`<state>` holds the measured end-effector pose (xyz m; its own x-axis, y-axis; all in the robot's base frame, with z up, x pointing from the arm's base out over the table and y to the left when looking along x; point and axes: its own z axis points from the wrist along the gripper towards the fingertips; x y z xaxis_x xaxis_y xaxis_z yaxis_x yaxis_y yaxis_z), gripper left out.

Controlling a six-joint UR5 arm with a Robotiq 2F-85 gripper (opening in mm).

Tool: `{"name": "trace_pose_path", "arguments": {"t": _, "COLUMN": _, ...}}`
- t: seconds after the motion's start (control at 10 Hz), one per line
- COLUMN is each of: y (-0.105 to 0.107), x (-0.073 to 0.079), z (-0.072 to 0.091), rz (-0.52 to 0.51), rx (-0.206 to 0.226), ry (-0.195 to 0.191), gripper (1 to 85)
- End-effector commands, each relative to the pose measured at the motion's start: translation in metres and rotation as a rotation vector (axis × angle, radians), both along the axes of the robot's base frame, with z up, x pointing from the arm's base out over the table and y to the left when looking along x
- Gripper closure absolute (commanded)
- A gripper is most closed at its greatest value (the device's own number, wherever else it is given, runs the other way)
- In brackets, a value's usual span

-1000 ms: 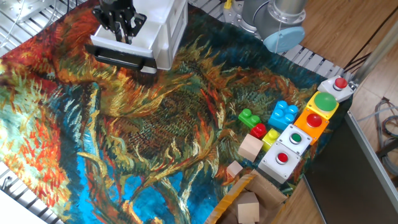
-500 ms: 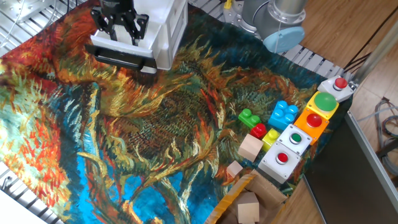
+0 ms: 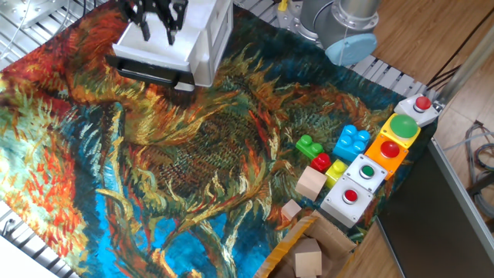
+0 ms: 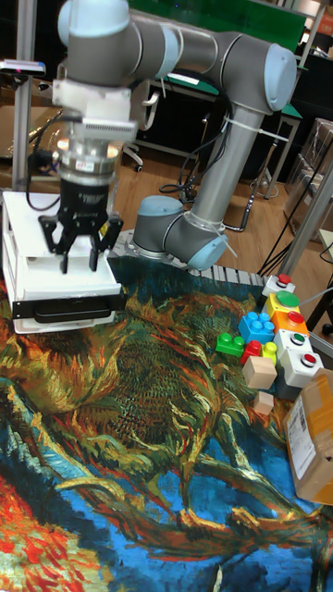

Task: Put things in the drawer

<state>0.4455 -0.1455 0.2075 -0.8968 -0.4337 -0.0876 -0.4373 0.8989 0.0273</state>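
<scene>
The drawer (image 3: 151, 52) is the pulled-out tray of a small white box (image 3: 212, 31) at the back left, with a dark front edge (image 4: 69, 310). My gripper (image 3: 157, 22) hangs just above the tray, open, with nothing between its fingers; in the tall fixed view the gripper (image 4: 74, 248) sits over the white box top. What lies inside the tray is not visible. A tiny pale wooden cube (image 3: 291, 209) lies on the painted cloth at the front right, far from the gripper, and is the same cube (image 4: 264, 401) in the tall view.
A bigger wooden block (image 3: 311, 183) lies beside green (image 3: 309, 144), blue (image 3: 353, 141), red (image 3: 322, 161) and yellow (image 3: 336, 168) bricks. Several button boxes (image 3: 352, 196) line the right edge. A cardboard box (image 3: 297, 251) holding a wooden block stands at the front right.
The gripper's fingers have spread from nearly shut to open over the drawer, and the gripper has risen away from the tray.
</scene>
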Motion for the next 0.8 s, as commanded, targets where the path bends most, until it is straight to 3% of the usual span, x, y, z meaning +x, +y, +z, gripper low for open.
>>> {"name": "trace_pose_path", "arguments": {"t": 0.0, "y": 0.010, "x": 0.023, "z": 0.015, "rz": -0.020, "rx": -0.011, "ry": -0.011, "gripper": 84.3}}
{"name": "trace_pose_path", "arguments": {"t": 0.1, "y": 0.022, "x": 0.036, "z": 0.009, "rz": -0.034, "rx": 0.013, "ry": -0.014, "gripper": 84.3}}
{"name": "trace_pose_path", "arguments": {"t": 0.3, "y": 0.033, "x": 0.052, "z": 0.003, "rz": -0.055, "rx": 0.020, "ry": -0.025, "gripper": 84.3}}
{"name": "trace_pose_path", "arguments": {"t": 0.5, "y": 0.029, "x": 0.054, "z": 0.007, "rz": -0.077, "rx": -0.001, "ry": -0.034, "gripper": 84.3}}
{"name": "trace_pose_path", "arguments": {"t": 0.7, "y": 0.030, "x": 0.060, "z": 0.008, "rz": -0.079, "rx": 0.005, "ry": -0.058, "gripper": 84.3}}
